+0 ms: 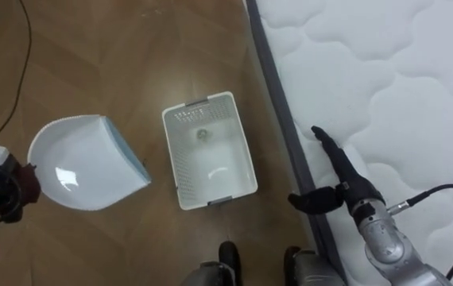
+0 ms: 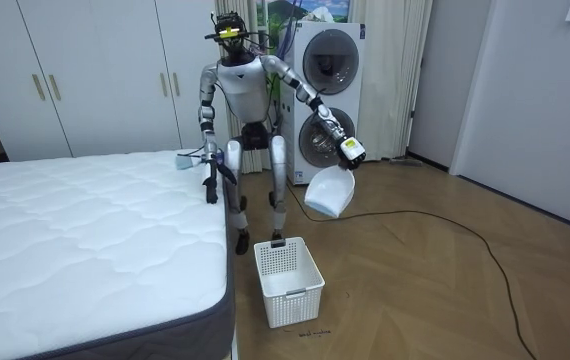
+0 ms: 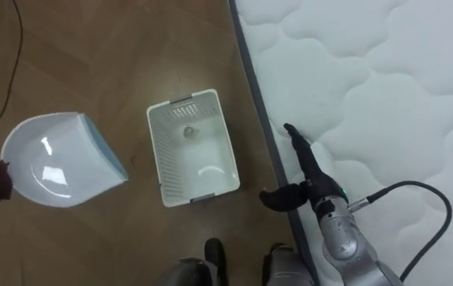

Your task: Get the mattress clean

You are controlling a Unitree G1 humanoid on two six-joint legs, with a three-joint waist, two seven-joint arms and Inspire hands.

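My left hand (image 1: 8,189) is held out to the left over the wooden floor, shut on the handle of a white dustpan (image 1: 83,163) with a light blue lip. The pan tilts toward a white plastic basket (image 1: 180,167) on the floor beside the bed. A small crumpled scrap (image 1: 203,135) lies inside the basket. My right hand (image 1: 342,171) hovers at the edge of the white quilted mattress (image 1: 401,95), open, fingers straight and thumb spread. In the room view I stand at the bed's side, dustpan (image 2: 327,192) out over the floor.
A small light blue thing (image 2: 187,160) lies on the bed's far corner near my right hand. A dark cable (image 1: 20,71) trails across the floor on the left. Stacked washing machines (image 2: 325,75) and white wardrobes (image 2: 95,70) stand behind me.
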